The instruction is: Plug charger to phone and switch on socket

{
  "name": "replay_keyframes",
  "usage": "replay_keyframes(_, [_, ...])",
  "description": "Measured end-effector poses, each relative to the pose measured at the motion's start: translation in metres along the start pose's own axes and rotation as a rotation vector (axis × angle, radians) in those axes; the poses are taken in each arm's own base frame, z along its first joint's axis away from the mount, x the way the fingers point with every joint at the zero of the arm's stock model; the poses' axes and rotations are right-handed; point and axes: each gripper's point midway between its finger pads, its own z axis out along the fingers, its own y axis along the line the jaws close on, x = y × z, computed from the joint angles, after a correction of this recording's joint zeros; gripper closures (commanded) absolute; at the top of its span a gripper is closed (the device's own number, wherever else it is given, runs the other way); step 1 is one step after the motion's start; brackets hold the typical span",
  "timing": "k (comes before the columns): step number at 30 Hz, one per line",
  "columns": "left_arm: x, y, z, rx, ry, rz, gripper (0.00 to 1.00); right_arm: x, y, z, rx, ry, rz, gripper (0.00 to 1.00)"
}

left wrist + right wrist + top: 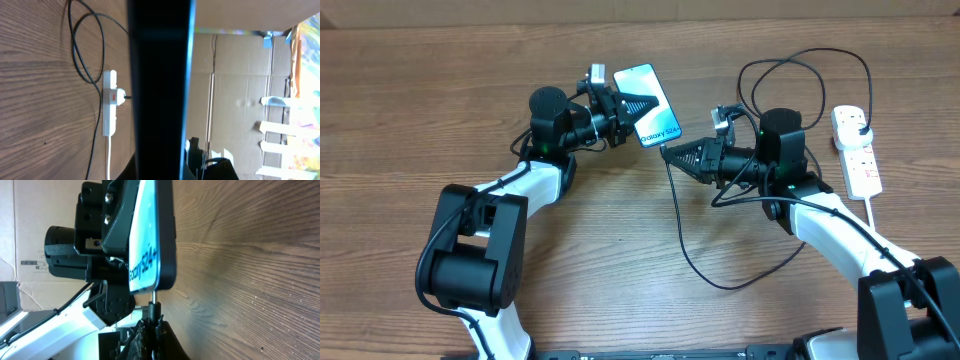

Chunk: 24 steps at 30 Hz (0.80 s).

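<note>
We clamp the phone point(657, 127) in our left gripper point(636, 106); our right gripper point(670, 153) pinches the charger point(677, 215), its tip at the phone's bottom edge.

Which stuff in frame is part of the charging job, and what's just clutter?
In the job:
- phone, clamped in the left gripper
- charger, tip pinched in the right gripper
- power strip

Just around:
- cardboard boxes beyond the table
</note>
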Motion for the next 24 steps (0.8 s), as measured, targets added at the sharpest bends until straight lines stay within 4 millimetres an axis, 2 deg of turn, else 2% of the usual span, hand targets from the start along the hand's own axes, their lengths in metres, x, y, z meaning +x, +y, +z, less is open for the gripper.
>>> replay_keyframes(24, [-0.0024, 0.0001, 0.0, -0.001, -0.014, 0.029, 0.96, -0.001, 0.0021, -0.0001, -0.007, -0.002, -0.011, 0.96])
